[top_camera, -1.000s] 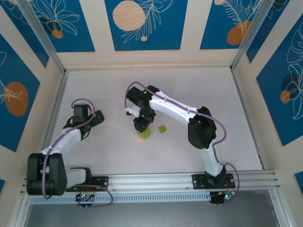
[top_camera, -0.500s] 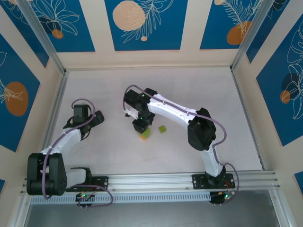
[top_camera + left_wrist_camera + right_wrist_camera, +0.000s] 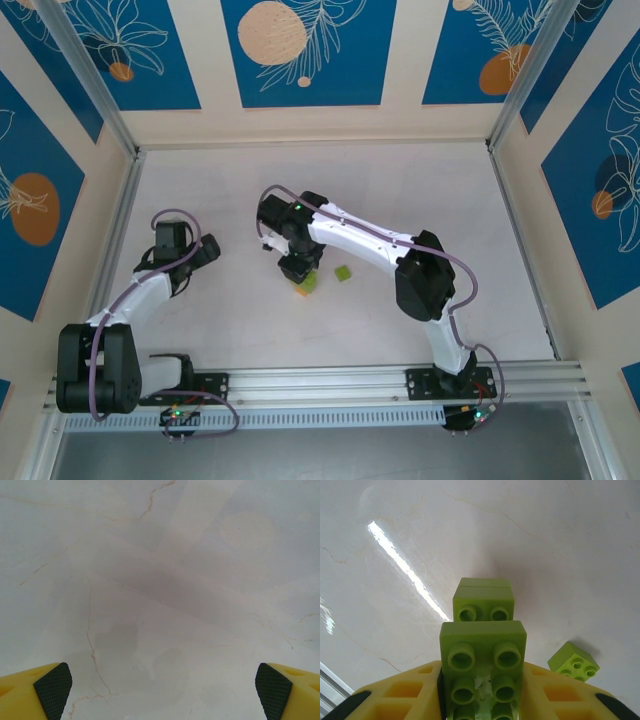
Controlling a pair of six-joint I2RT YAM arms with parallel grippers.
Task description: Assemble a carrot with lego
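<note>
1. While the left gripper point(image 3: 162, 695) is hanging open over the table point(image 3: 160, 580), it is idling.
2. The right gripper point(image 3: 482, 700) is clamping the carrot's lime-green brick point(image 3: 483, 650) mid-table, probably needing squared studs before pressing down.
3. A loose brick point(image 3: 573, 663) is lying just right.

A pale veined table point(image 3: 400, 180) (marble-patterned, perhaps) sits among blue leaf-print panels point(image 3: 340, 70), a metal rail point(image 3: 330, 382) in front.
</note>
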